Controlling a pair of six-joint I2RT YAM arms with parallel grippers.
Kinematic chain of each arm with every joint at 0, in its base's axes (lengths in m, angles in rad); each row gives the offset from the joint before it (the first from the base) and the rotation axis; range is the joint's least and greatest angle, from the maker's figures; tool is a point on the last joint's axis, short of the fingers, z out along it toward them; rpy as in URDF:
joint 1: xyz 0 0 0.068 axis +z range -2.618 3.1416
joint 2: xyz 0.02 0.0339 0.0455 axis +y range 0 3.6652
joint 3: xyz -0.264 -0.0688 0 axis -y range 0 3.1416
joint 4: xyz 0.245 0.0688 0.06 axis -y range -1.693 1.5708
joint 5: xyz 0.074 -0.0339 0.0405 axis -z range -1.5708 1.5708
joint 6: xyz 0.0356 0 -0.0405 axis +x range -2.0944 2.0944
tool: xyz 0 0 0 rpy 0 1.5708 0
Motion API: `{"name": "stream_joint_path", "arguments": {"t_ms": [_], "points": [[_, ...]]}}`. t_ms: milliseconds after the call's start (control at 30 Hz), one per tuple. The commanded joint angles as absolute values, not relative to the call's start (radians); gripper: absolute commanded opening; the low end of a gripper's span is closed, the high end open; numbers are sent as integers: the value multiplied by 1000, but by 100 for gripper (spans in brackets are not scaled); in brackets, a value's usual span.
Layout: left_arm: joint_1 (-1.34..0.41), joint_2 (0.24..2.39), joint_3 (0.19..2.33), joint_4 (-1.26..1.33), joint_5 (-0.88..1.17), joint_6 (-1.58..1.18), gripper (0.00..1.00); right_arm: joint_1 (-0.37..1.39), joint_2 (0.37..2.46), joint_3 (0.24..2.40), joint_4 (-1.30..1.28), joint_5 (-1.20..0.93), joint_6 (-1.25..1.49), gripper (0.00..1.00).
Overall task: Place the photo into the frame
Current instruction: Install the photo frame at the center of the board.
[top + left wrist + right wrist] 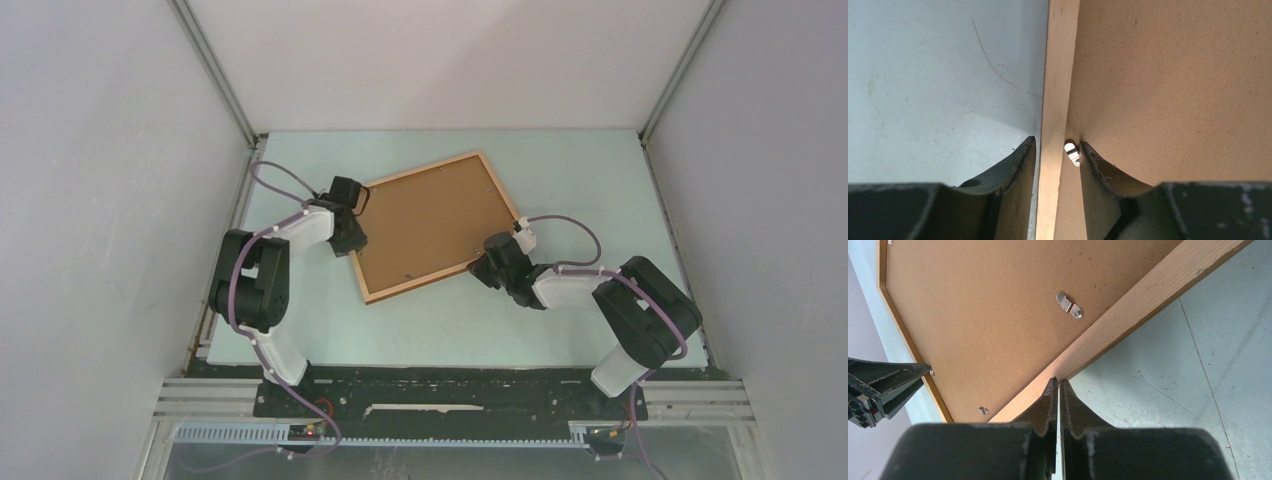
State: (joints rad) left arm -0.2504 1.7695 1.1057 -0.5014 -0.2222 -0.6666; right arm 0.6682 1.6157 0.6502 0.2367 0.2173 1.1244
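Left gripper (1057, 143) is narrowly open, one finger on each side of the frame (1058, 75) rail. The right gripper (1058, 382) is pinched shut, tips against another edge. Frame's lying back-up on the table (1173, 390), brown board (998, 315) inside.

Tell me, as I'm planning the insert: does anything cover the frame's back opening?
Yes. A brown backing board fills the frame, lying back up; a metal clip sits on it near one rail. No photo is visible.

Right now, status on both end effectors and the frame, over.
Left end effector open, straddling frame rail. Right end effector shut, tips at frame's edge. Frame face down, backing board in; photo unseen. No obstruction seen.
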Motion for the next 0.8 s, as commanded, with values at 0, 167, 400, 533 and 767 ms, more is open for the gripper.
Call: {"name": "stream_joint_path", "arguments": {"t_ms": [0,167,400,533,767], "points": [[-238,1727,1016,-573,-146,-832,0,664,1653,655,166,230,1094,4],[-237,1672,948,-550,-183,-1017,0,663,1653,655,165,229,1093,4],[-242,1621,938,-538,-218,-1043,0,663,1652,655,166,224,1093,4],[-232,1538,852,-491,-193,-1144,0,661,1652,655,165,224,1092,4],[-231,1439,879,-489,-226,-1095,0,661,1657,654,174,216,1086,4]]}}
